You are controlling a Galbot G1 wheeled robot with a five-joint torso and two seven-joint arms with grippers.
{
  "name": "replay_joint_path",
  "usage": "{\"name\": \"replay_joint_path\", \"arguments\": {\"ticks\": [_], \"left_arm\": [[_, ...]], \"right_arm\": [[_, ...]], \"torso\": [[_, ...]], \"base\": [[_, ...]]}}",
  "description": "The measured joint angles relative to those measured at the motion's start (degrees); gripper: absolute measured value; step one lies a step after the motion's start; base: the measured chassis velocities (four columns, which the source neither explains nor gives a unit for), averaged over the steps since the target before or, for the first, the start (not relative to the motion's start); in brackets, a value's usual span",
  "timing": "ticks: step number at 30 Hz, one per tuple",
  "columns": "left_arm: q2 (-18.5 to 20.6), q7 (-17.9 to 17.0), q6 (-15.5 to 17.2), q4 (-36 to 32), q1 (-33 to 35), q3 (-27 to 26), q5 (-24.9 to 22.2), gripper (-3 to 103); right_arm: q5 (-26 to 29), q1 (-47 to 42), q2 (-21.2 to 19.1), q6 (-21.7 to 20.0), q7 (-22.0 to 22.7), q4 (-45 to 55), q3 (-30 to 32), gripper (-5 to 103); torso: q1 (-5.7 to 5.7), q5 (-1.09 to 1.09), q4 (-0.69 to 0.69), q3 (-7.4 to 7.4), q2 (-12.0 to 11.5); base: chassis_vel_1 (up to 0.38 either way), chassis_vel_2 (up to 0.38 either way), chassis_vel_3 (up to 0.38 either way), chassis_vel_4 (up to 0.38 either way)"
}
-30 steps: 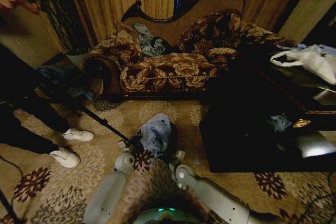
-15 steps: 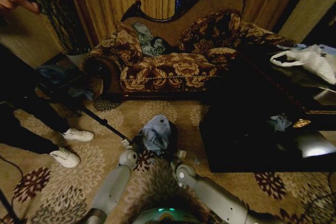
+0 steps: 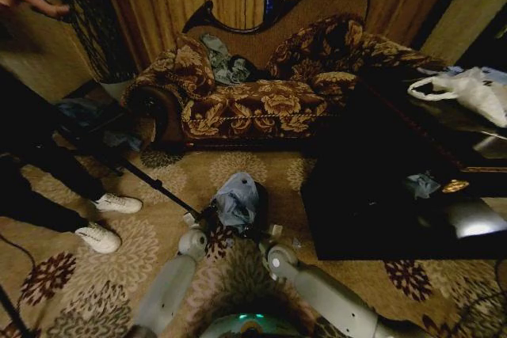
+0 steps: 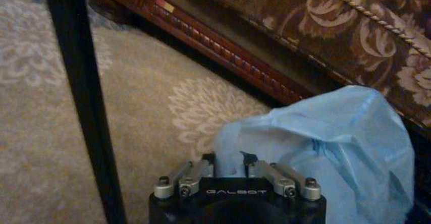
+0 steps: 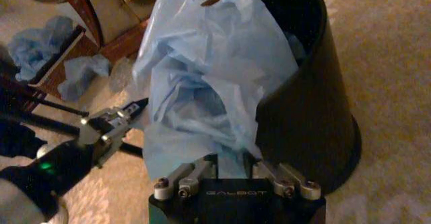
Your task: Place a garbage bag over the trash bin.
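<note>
The pale blue garbage bag (image 3: 235,199) is bunched over the near-left side of the black trash bin (image 3: 258,202) on the carpet in front of the sofa. In the right wrist view the garbage bag (image 5: 209,72) drapes over the rim and down the outside of the trash bin (image 5: 310,103), whose mouth is partly open behind it. My left gripper (image 3: 198,218) is opening on the film at the bag's left edge (image 4: 227,159). My right gripper (image 3: 266,233) is opening on the bag's lower edge (image 5: 229,159) beside the bin wall. The left gripper (image 5: 135,108) also appears there, touching the bag.
A patterned sofa (image 3: 261,100) stands behind the bin. A black low table (image 3: 380,195) at the right carries a white handled bag (image 3: 467,89) and a small blue scrap (image 3: 421,185). A black tripod leg (image 4: 81,98) slants past the left gripper. A person's white shoes (image 3: 107,219) are at the left.
My left arm has shifted slightly forward and right toward the bin. The bag's bunched top has barely moved, and the right arm has stayed put.
</note>
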Motion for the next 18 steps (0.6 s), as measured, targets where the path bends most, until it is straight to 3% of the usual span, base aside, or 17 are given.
{"name": "replay_joint_path", "arguments": {"ticks": [2,4,6,7,8,9,10,11,13,16,18], "left_arm": [[0.05,-0.03,0.01,-0.73,0.67,-0.25,0.2,28],[0.21,-0.23,0.07,-3.33,3.19,-1.35,1.23,39],[0.22,-0.27,0.07,-3.9,3.73,-1.64,1.52,39],[0.23,-0.36,0.07,-4.42,4.2,-1.9,1.72,44],[0.23,-0.91,0.04,-5.62,5.15,-2.51,2.22,50],[0.23,-0.91,0.04,-5.62,5.15,-2.51,2.22,50],[0.23,-1.0,-0.02,-5.87,5.41,-2.69,2.5,56],[0.23,-1.06,-0.08,-7.07,6.37,-3.31,3.2,66],[0.24,-1.09,-0.08,-7.48,6.64,-3.47,3.29,66],[0.23,-1.53,0.1,-10.95,9.02,-4.31,4.77,84],[0.22,-1.61,0.12,-11.41,9.37,-4.4,4.99,84]], "right_arm": [[-0.08,-0.29,-0.26,-0.02,0.16,0.45,0.08,27],[-0.23,-1.68,-1.43,-0.2,0.88,2.47,0.57,38],[-0.37,-2.09,-1.74,-0.22,1.07,3.03,0.73,44],[-0.53,-2.43,-1.97,-0.25,1.2,3.46,0.88,44],[-1.1,-3.33,-2.46,-0.29,1.31,4.51,1.34,54],[-1.1,-3.33,-2.46,-0.29,1.31,4.51,1.34,54],[-1.25,-3.55,-2.56,-0.29,1.32,4.77,1.49,54],[-1.75,-4.57,-3.11,-0.32,1.34,6.04,2.26,66],[-1.94,-4.91,-3.36,-0.33,1.34,6.44,2.5,66],[-3.44,-7.34,-5.41,-0.39,0.77,8.82,4.35,82],[-3.55,-7.76,-5.76,-0.42,0.66,9.33,4.73,87]], "torso": [[0.0,0.0,0.0,0.0,0.0],[0.0,0.0,0.0,0.0,0.0],[0.0,0.0,0.0,0.0,0.0],[0.0,0.0,0.0,0.0,0.0],[0.0,0.01,0.0,0.0,0.0],[0.0,0.01,0.0,0.0,0.0],[0.0,0.01,0.0,0.0,0.0],[0.0,0.01,0.01,0.0,0.0],[0.0,0.01,0.0,0.0,0.0],[0.0,0.01,0.0,0.0,0.0],[-0.01,0.01,0.0,0.0,0.0]], "base": [[0.0,0.0,0.0,0.0],[0.0,0.0,0.0,0.0],[0.0,0.0,0.0,0.0],[0.0,0.0,0.0,0.0],[0.0,0.0,0.0,0.0],[0.0,0.0,0.0,0.0],[0.0,0.0,0.0,0.0],[0.0,0.0,0.0,0.0],[0.0,0.0,0.0,0.0],[0.0,0.0,0.0,0.0],[0.0,0.0,0.0,0.0]]}}
